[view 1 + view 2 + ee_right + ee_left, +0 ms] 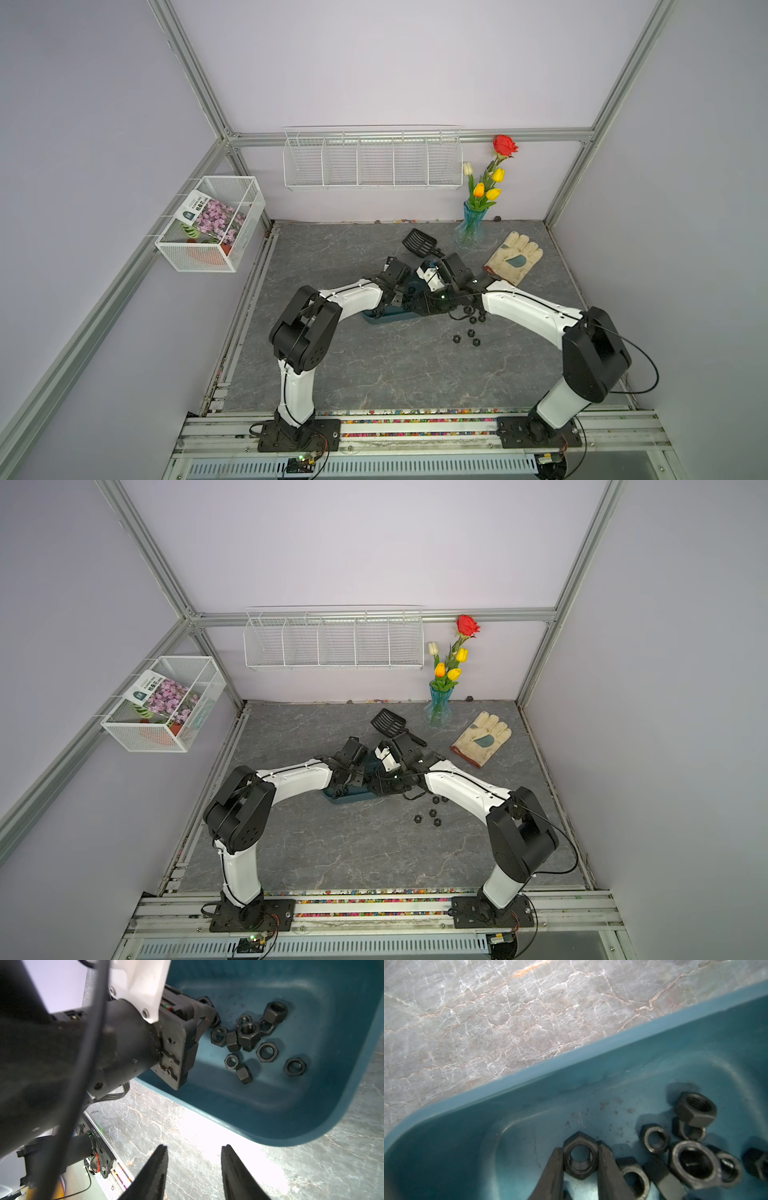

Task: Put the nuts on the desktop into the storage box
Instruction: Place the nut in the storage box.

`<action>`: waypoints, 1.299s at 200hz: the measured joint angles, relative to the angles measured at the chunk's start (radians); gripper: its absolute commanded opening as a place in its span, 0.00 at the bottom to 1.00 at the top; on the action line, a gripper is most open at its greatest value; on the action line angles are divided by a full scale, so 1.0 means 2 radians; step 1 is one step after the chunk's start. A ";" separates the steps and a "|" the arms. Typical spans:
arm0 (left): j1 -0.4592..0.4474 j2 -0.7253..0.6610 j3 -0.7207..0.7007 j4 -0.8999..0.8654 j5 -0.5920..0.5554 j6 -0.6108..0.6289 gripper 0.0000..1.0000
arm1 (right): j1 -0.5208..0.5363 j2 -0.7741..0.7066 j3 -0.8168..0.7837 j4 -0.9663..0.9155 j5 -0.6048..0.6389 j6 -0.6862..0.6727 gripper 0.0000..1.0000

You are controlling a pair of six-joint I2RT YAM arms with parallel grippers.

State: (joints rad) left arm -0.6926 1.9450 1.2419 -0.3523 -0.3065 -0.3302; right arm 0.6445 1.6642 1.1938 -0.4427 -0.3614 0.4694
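Clamping nut (580, 1160) inside storage box (591, 1057): left gripper (580, 1147).

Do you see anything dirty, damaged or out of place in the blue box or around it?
Nothing damaged. Dark specks, like dirt, lie on the floor of the storage box beside the nuts. A few loose nuts lie outside it on the desktop.
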 measured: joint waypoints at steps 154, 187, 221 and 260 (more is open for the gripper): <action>0.006 0.028 0.017 0.014 0.005 -0.009 0.22 | 0.000 0.000 0.000 0.003 -0.001 0.000 0.47; 0.006 0.029 0.018 0.013 0.008 -0.009 0.34 | 0.000 0.000 0.000 0.003 -0.001 0.000 0.47; 0.006 0.029 0.018 0.011 0.009 -0.013 0.42 | 0.000 0.000 0.000 0.003 -0.001 0.000 0.47; 0.006 0.028 0.018 0.012 0.008 -0.012 0.44 | 0.000 -0.001 -0.001 0.003 -0.001 0.000 0.47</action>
State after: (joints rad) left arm -0.6807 2.0006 1.2785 -0.3290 -0.2897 -0.3550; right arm 0.6445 1.6627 1.1923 -0.4362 -0.3630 0.4698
